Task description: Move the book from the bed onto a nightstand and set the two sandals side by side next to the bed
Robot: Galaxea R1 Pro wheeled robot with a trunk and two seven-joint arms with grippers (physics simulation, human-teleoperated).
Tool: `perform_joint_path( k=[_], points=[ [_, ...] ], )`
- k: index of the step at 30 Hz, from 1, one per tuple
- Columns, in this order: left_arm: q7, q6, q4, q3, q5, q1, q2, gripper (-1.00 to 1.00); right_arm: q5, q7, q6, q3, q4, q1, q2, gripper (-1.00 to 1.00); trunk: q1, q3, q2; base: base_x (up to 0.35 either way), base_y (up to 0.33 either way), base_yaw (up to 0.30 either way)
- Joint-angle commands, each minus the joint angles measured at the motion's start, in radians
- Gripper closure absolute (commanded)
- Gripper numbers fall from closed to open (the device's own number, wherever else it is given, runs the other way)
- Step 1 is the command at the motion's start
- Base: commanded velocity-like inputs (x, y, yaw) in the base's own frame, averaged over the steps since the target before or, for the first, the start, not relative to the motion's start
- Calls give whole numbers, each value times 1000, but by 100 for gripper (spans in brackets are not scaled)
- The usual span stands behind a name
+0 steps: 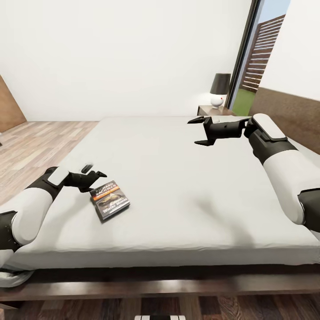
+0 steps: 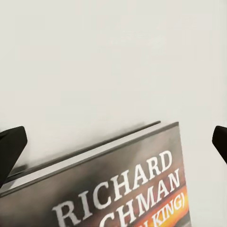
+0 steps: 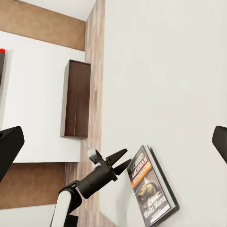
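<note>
The book [image 1: 110, 200], a dark paperback with an orange band and white title, lies flat on the off-white bed [image 1: 178, 178] near its front left part. My left gripper [image 1: 94, 171] hovers open just beyond the book's far edge. In the left wrist view, the book [image 2: 123, 189] lies between and ahead of the spread fingertips [image 2: 12, 142]. My right gripper [image 1: 200, 131] hangs open and empty over the bed's far right. The right wrist view looks across at the book [image 3: 151, 187] and the left gripper [image 3: 124, 158]. A nightstand [image 1: 213, 110] stands past the bed's far edge. The sandals are out of view.
A lamp [image 1: 219, 89] with a dark shade stands on the nightstand. A brown headboard panel [image 1: 289, 111] runs along the right. Wooden floor [image 1: 31, 142] lies to the left of the bed. A dark brown cabinet [image 3: 76, 105] stands against the white wall to the left of the bed.
</note>
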Motion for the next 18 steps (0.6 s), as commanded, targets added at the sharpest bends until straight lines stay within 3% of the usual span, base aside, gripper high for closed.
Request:
perform_joint_path(
  k=[1,18],
  points=[
    [0,6,0,3,-13,0,0,-100,-9,-6,0,5,-1,-1,-1,-100,0,-1,0,-6,-5,0],
    [0,3,0,3,-13,0,-10,-100,-9,-6,0,5,-1,-1,-1,-100,0,-1,0,-1,-1,0]
  ],
)
